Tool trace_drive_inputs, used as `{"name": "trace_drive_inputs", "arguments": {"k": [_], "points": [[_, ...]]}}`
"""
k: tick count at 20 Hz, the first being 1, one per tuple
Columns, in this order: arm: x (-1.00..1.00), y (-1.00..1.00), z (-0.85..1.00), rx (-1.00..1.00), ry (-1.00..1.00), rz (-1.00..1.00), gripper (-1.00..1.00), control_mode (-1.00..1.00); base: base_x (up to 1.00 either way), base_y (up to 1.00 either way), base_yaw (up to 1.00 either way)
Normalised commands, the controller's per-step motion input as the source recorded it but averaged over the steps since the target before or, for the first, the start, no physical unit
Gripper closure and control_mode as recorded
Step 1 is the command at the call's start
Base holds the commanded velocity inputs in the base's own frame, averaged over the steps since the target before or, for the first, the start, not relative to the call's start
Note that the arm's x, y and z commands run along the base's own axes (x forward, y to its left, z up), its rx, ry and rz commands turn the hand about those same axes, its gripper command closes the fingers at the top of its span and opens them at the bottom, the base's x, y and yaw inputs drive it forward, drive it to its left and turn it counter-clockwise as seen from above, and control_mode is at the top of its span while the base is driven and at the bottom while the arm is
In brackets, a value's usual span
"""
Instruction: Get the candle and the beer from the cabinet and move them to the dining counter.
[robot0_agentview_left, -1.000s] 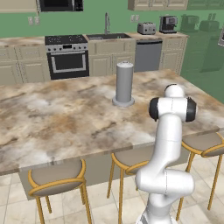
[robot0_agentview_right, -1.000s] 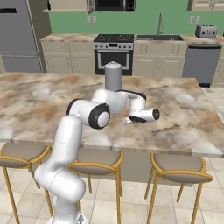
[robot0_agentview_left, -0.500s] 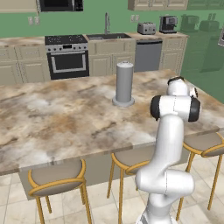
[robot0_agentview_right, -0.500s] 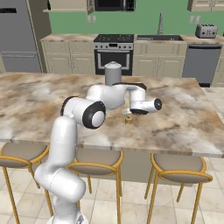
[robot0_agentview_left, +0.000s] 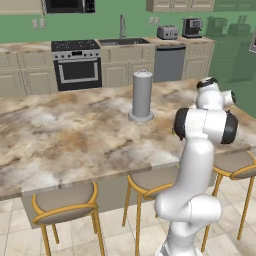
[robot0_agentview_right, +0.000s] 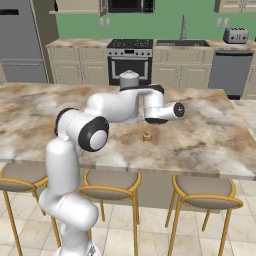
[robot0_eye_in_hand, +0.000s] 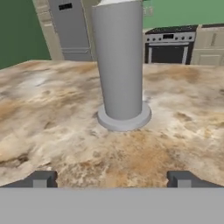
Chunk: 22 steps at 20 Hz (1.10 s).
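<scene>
A: Where is the candle (robot0_agentview_right: 147, 136) placed, relative to the grey cylinder (robot0_agentview_left: 142, 95)?

B: It is seen on the dining worktop (robot0_agentview_right: 210, 135), nearer the stool-side edge than the grey cylinder and apart from it, with bare marbled stone all round it.

A: And the pincer (robot0_eye_in_hand: 111, 178)?

B: It is held above the worktop, just beside the candle on the cylinder's side, with its jaws spread wide and nothing between them. In the hand view the cylinder is faced directly, and open stone is left between its base and the fingertips (robot0_eye_in_hand: 40, 179).

A: What room is given at the edges?

B: From the cylinder, broad clear stone is seen out to the worktop's end and to its stool-side edge, under which yellow-legged stools (robot0_agentview_right: 203, 192) are tucked. Beyond the cylinder, an aisle is left before the stove (robot0_agentview_left: 77, 66) and the green wall.
</scene>
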Motion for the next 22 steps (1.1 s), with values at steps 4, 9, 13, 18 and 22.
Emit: {"name": "trace_drive_inputs", "arguments": {"k": [4,9,13,18,22], "points": [[-0.39,0.30,0.51,0.00,0.02,-0.27,-1.00,-1.00,0.00,0.00,0.00],[-0.40,0.44,0.47,-0.03,0.04,-0.31,-1.00,-1.00,0.00,0.00,0.00],[-0.41,0.46,0.49,-0.06,0.06,-0.31,-1.00,-1.00,0.00,0.00,0.00],[-0.36,0.47,0.53,-0.07,0.07,-0.29,-1.00,-1.00,0.00,0.00,0.00],[-0.33,0.52,0.51,-0.10,0.07,-0.25,-1.00,-1.00,0.00,0.00,0.00]]}}
